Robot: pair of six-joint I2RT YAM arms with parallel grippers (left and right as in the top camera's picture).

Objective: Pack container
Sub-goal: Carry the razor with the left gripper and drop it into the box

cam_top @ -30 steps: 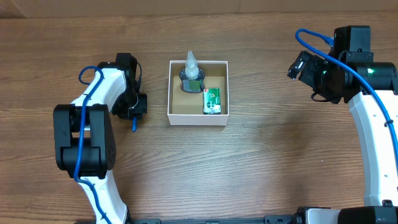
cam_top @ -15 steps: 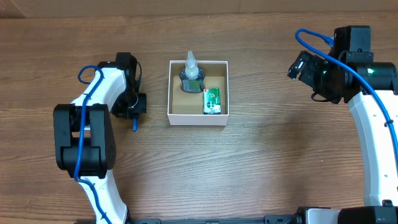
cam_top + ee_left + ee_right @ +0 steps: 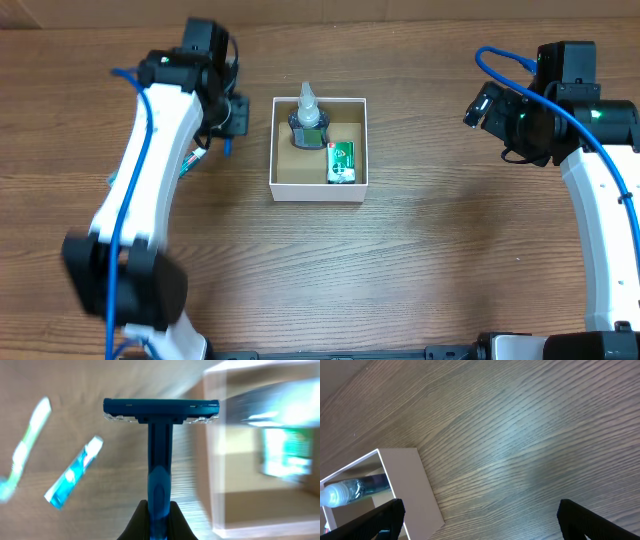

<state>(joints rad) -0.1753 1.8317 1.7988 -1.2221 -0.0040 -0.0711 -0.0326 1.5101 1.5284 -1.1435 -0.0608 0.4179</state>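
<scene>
The container [image 3: 316, 191] is a square white-walled box with a brown inside, at the table's middle back. In it lie a clear bottle [image 3: 307, 118] and a small green packet [image 3: 341, 160]. My left gripper [image 3: 230, 117] is just left of the container's far-left corner. In the left wrist view it [image 3: 160, 512] is shut on the handle of a blue razor [image 3: 160, 435], head forward, with the container's wall [image 3: 215, 460] blurred to the right. My right gripper [image 3: 478, 105] is open and empty, far right of the container; it also shows in the right wrist view [image 3: 480, 525].
A green-and-white toothbrush [image 3: 25, 445] and a small blue toothpaste tube [image 3: 75, 472] lie on the wooden table left of the container, partly under my left arm in the overhead view. The right wrist view shows the container's corner [image 3: 415, 485] and the bottle [image 3: 350, 491].
My left arm has swung up and to the right with the razor, from the table left of the container to beside its far-left corner. The right arm has not moved.
</scene>
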